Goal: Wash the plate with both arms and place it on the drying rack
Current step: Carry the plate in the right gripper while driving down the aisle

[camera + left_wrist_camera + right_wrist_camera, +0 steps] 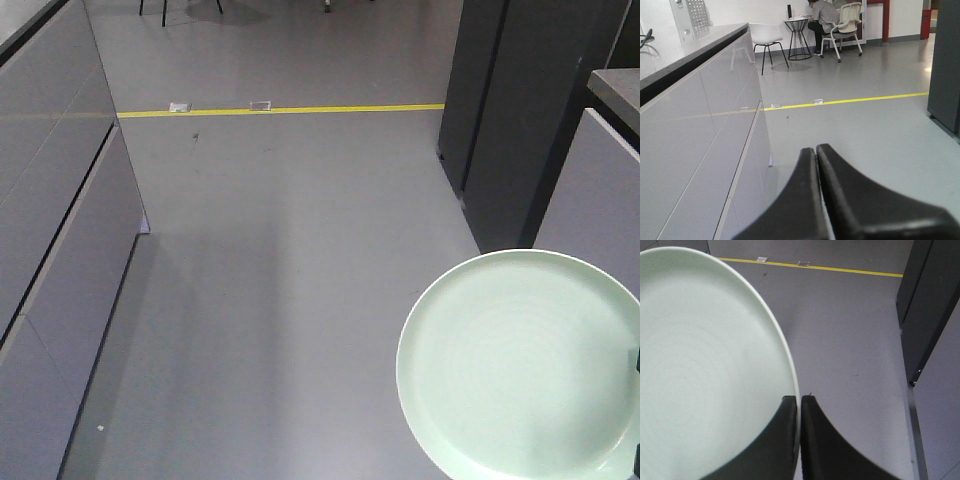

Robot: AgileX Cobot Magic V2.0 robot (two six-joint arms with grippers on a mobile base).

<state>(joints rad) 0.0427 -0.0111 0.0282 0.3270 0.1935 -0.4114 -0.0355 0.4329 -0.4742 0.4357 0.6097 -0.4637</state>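
A round, pale mint-green plate (525, 365) hangs over the grey floor at the lower right of the front view. In the right wrist view the same plate (705, 365) fills the left half, and my right gripper (800, 399) is shut on its rim, one black finger on each face. My left gripper (815, 148) is shut with nothing between its black fingers and points along the floor beside the grey cabinets. The left gripper does not show in the front view. The drying rack is out of view.
Grey cabinet fronts (60, 230) under a counter (685, 50) line the left side. A dark cabinet (520, 110) stands at the right. A yellow floor line (280, 109) crosses ahead. Far off are a white chair (765, 37) and a seated person (822, 17).
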